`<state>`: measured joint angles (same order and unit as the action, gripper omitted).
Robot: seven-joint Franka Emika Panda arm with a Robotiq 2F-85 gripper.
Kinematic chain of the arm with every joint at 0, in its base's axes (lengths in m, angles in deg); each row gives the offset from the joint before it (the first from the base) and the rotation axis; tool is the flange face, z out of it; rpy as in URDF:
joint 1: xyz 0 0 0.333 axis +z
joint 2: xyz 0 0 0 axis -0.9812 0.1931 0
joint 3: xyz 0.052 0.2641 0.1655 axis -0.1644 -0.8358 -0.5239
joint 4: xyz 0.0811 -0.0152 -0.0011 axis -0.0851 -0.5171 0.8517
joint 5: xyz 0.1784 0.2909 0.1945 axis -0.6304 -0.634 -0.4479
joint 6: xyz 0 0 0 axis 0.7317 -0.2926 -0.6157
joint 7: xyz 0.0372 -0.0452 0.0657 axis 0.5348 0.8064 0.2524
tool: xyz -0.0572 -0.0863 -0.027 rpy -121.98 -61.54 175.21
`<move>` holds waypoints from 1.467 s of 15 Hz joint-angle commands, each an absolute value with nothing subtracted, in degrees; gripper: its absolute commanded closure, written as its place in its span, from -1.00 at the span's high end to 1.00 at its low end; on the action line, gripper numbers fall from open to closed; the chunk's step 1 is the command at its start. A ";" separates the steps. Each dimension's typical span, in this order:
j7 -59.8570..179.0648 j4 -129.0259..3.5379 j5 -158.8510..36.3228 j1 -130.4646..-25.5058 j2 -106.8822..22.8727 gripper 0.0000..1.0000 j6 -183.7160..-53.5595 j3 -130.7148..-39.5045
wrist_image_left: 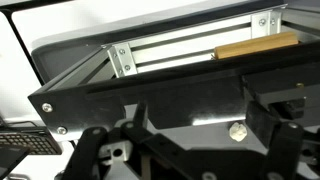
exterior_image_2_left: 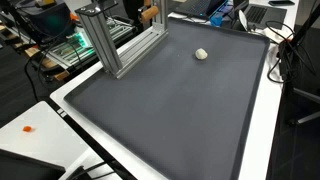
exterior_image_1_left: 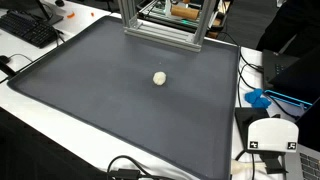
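Wrist view gives us the gripper (wrist_image_left: 185, 150) from above: its two dark fingers (wrist_image_left: 275, 140) stand wide apart, released, with nothing clasped between them. Between those fingers, close to the one on the picture's right side, we see a small pale ball (wrist_image_left: 237, 130) lying on the dark mat (wrist_image_left: 200, 112). We cannot tell from this view how high the gripper hangs over the ball.

In both exterior views the ball (exterior_image_1_left: 159, 77) (exterior_image_2_left: 201, 54) sits alone on the mat (exterior_image_1_left: 110, 115) (exterior_image_2_left: 170, 110), well apart from every edge and nearer the side where an aluminium frame (exterior_image_1_left: 160, 30) (exterior_image_2_left: 108, 45) stands. That frame is the only thing here like a container – an open rack of rails. In the wrist view a tan strip (wrist_image_left: 255, 47) runs along its upper rail; whether the strip rests on the rail or lies behind it, we cannot tell.

A black keyboard (exterior_image_1_left: 30, 28) lies on the white table (exterior_image_1_left: 60, 125) – just off the mat's corner.
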<state>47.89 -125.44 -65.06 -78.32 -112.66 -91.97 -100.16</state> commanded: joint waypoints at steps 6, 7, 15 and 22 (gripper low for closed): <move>47.14 -123.38 -65.64 -77.82 -111.42 1.00 -91.84 -100.43; 47.17 -122.76 -66.07 -77.50 -111.15 1.00 -91.87 -100.47; 45.76 -120.88 -73.04 -73.83 -108.44 1.00 -93.14 -103.60; 46.36 -121.52 -71.91 -71.85 -105.06 1.00 -96.86 -107.09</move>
